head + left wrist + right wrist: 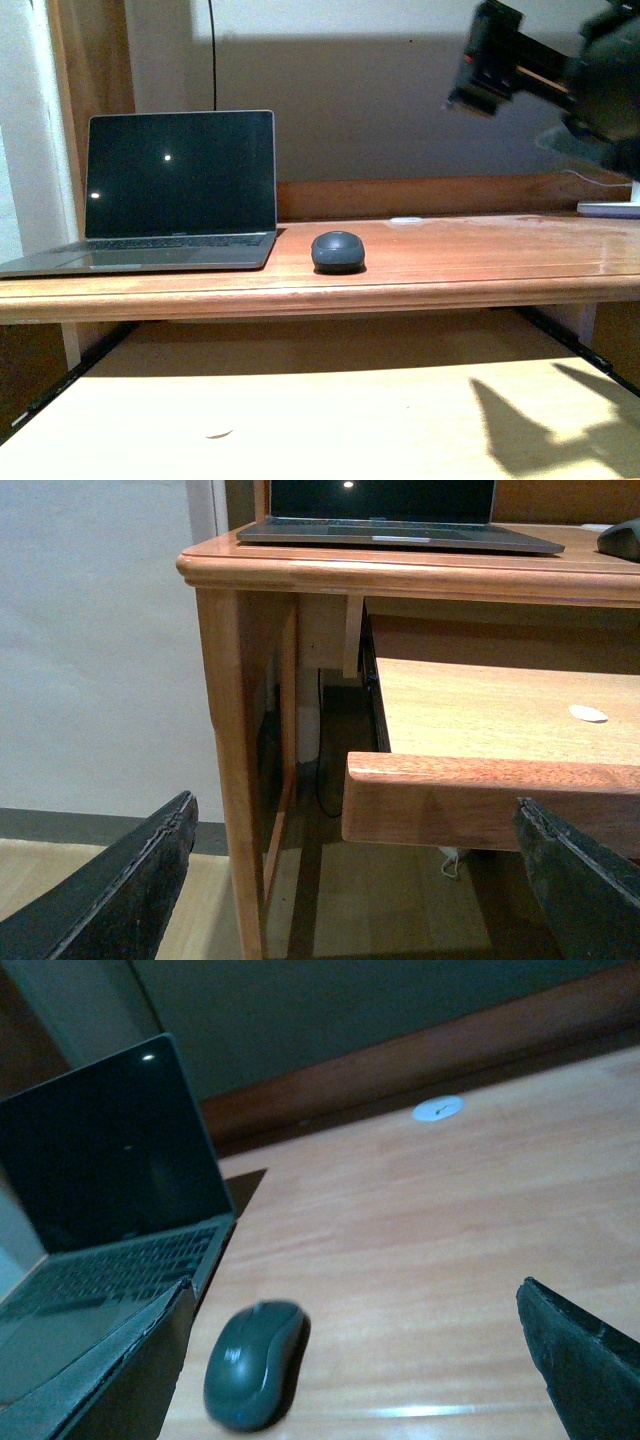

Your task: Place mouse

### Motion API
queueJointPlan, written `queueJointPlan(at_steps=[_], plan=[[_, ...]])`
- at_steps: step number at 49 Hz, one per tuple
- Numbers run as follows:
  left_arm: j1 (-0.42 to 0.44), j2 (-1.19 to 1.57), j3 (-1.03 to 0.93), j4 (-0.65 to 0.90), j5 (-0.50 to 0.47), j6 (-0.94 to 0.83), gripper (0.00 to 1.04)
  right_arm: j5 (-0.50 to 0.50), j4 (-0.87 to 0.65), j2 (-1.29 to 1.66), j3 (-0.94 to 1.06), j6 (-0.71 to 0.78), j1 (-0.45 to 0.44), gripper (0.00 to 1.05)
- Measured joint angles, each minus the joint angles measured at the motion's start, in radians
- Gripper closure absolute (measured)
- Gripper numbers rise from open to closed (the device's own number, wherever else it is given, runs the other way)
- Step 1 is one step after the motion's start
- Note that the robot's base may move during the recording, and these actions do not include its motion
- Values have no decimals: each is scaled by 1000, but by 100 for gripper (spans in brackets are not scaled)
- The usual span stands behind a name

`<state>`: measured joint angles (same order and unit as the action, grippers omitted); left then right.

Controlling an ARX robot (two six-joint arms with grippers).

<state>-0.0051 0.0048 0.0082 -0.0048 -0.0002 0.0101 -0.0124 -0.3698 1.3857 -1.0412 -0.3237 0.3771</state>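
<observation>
The left end effector [355, 802] hangs low by the left corner of the counter [480, 262], jaws spread. The laptop [180, 190] sits left. The mouse [338, 251] lies just beside it, near the front edge, with bare wood rightward. The right end effector [355, 1290], blurred and seemingly raised above, has its jaws wide apart.

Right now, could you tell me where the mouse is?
In the front view the mouse sits on the desk top, just right of the laptop.
</observation>
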Motion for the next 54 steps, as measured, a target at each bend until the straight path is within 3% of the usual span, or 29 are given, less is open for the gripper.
queueJointPlan(at_steps=[7,17,24,36,54], plan=[[0,0,0,0,0,0,8,-182,-56,-190,286,14,-89,7],[0,0,0,0,0,0,8,-378,-13,-434,591,65,-204,7],[0,0,0,0,0,0,8,-450,63,-547,718,120,-231,7],[0,0,0,0,0,0,8,-424,71,-550,833,201,-166,7],[0,0,0,0,0,0,8,-259,-184,-251,770,196,-33,7]])
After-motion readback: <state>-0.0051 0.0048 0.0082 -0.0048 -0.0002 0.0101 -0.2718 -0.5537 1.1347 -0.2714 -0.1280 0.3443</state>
